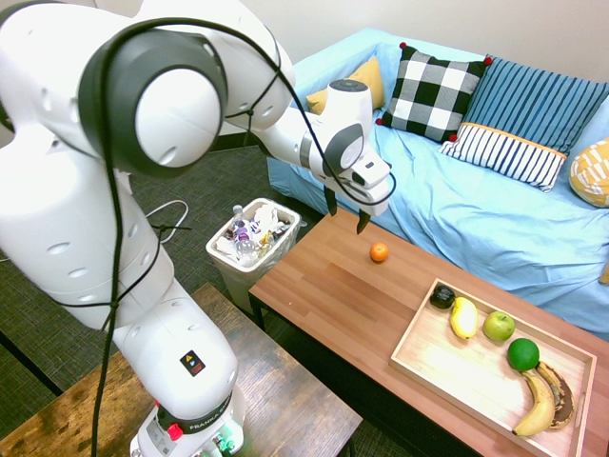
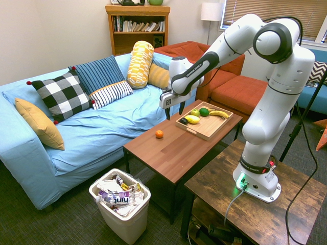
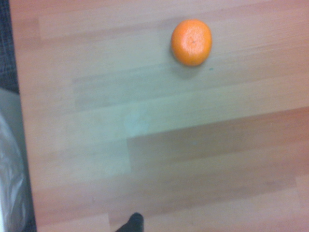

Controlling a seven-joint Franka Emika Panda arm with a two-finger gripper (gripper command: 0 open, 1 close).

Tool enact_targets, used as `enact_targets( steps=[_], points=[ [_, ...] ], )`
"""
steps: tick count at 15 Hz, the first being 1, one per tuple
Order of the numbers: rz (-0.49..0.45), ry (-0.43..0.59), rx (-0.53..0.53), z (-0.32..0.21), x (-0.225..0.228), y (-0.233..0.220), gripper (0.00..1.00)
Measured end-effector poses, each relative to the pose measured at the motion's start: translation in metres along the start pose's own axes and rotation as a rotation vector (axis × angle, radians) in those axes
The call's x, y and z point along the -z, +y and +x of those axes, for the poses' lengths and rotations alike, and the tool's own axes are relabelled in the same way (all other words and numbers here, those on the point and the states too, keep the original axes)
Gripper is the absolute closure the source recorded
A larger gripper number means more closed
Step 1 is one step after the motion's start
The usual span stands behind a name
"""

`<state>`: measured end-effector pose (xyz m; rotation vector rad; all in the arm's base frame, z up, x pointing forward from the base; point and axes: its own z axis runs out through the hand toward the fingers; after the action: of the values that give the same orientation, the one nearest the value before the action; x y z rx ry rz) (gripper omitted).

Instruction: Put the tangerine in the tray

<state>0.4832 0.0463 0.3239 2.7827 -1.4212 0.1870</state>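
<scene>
On the bench [image 1: 324, 295], the tangerine [image 1: 379, 252] sits well apart from the tray [image 1: 419, 357]; the empty tool [image 1: 343, 216] hangs wide and seemingly off-centre, so closing could roll it away.

"FRANKA EMIKA" runs along the white arm's forearm [image 2: 196, 69] in the second exterior view, small but readable. "FRANKA" shows again on the arm's base [image 1: 195, 419] in the first exterior view, at about 6 o'clock of the picture, partly cut off. A wrapper in the trash bin [image 2: 121, 200] carries large letters, roughly "hint", not sure. A square black-and-white tag sits on the wrist block [image 2: 167, 101]; its marks are too small to read. Book spines on the shelf [image 2: 137, 24] are unreadable.
</scene>
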Motion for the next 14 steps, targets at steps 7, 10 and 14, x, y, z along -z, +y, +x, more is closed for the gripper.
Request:
enact_targets(
  steps=[7, 10, 14],
  points=[
    [-0.039, 0.007, -0.126, 0.048, -0.086, -0.05, 0.0],
    [-0.057, -0.008, -0.164, 0.068, -0.126, -0.067, 0.0],
    [-0.082, -0.038, -0.192, 0.084, -0.17, -0.087, 0.0]
  ],
)
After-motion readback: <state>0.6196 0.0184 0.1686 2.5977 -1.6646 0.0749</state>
